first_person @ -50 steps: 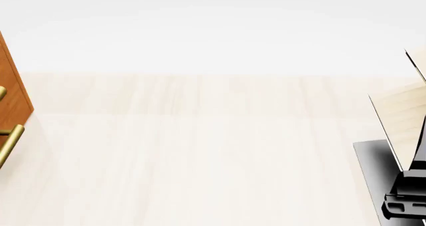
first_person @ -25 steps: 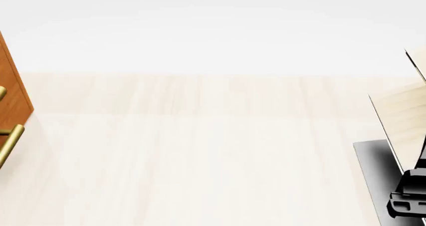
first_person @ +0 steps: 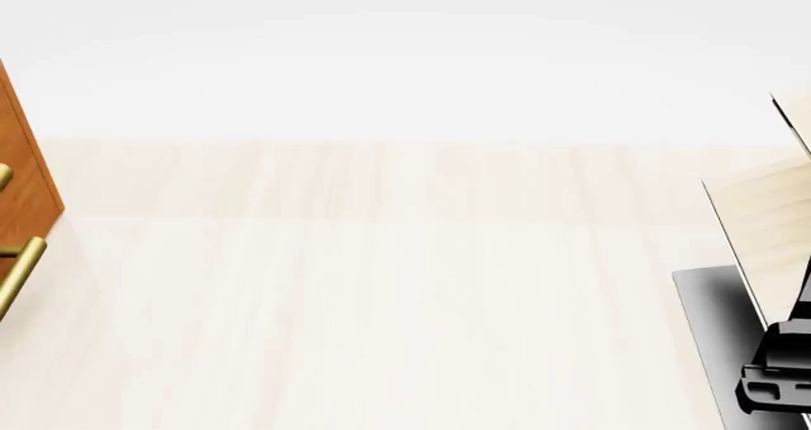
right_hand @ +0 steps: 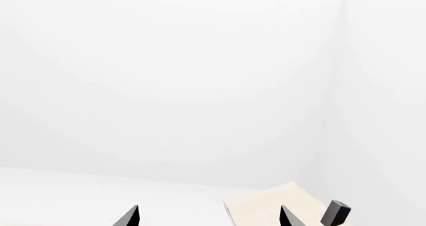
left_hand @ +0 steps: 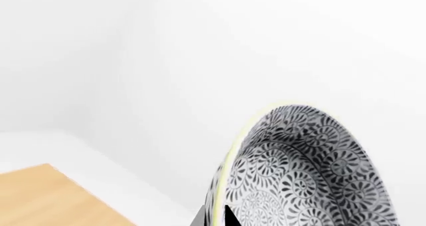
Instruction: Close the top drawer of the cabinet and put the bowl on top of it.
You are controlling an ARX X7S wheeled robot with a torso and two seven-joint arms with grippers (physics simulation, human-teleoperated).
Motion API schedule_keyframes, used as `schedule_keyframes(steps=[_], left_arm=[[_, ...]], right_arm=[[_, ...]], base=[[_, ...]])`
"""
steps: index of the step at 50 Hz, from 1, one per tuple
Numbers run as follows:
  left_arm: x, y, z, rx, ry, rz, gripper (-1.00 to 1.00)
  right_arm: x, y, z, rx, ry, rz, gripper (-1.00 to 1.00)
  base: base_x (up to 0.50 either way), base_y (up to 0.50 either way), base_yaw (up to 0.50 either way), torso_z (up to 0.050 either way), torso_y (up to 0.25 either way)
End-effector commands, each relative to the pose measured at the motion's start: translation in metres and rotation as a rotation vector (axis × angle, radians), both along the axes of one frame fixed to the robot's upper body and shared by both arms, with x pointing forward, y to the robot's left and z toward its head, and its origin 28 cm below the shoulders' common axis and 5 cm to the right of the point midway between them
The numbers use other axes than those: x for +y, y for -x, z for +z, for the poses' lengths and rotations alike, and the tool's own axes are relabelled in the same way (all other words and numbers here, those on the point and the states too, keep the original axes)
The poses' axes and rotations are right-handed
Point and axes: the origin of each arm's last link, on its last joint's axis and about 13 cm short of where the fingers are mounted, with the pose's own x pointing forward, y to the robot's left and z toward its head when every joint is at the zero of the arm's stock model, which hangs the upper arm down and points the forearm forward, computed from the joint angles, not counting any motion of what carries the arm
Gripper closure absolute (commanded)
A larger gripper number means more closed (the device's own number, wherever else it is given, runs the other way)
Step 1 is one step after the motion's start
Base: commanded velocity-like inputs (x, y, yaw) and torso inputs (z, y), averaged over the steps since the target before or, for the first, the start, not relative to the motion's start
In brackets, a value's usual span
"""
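- The cabinet (first_person: 23, 174) shows only as an orange-brown sliver at the left edge of the head view, with parts of two brass bar handles (first_person: 19, 273) against it. So little of its front is in view that I cannot tell whether the top drawer is shut or open.
- The pale wood floor (first_person: 380, 288) fills most of the head view and carries nothing between the cabinet and the pale wood panels (first_person: 766, 231) on their black base (first_person: 704, 326) at the right edge.
- The bowl (left_hand: 306, 171) is off the floor, tilted on edge, its patterned inside facing the left wrist camera. An orange-brown wooden surface (left_hand: 47, 196) lies near it, probably the cabinet's top.
- The left gripper (left_hand: 216, 217) seems clamped on the bowl's rim, one dark finger inside and one outside.
- The right gripper (right_hand: 209, 217) has its two dark tips spread apart and holds nothing, facing a white wall.
- Judgement: the bowl is lifted but not yet set on the cabinet; placing it remains, and the drawer step cannot be confirmed.
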Motion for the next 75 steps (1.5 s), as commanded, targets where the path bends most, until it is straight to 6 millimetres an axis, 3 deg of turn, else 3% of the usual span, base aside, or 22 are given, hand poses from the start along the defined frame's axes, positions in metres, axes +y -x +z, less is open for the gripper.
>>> schedule_keyframes(steps=[1,39,75], left_arm=[[0.008,0.005,0.004,-0.031,0.033,0.061,1.0],[0.029,0.012,-0.002,-0.054,0.134,0.233,1.0],[0.044,-0.005,-0.027,0.071,0.247,0.288,1.0]], right_arm=[[0.0,0.0,-0.001,0.0,0.001,-0.002,-1.0],[-0.001,0.001,0.0,-0.024,0.015,-0.016,-1.0],[0.0,0.0,-0.005,-0.012,0.018,-0.016,-1.0]], base=[[0.0,0.0,0.0,0.0,0.0],[0.0,0.0,0.0,0.0,0.0],[0.0,0.0,0.0,0.0,0.001]])
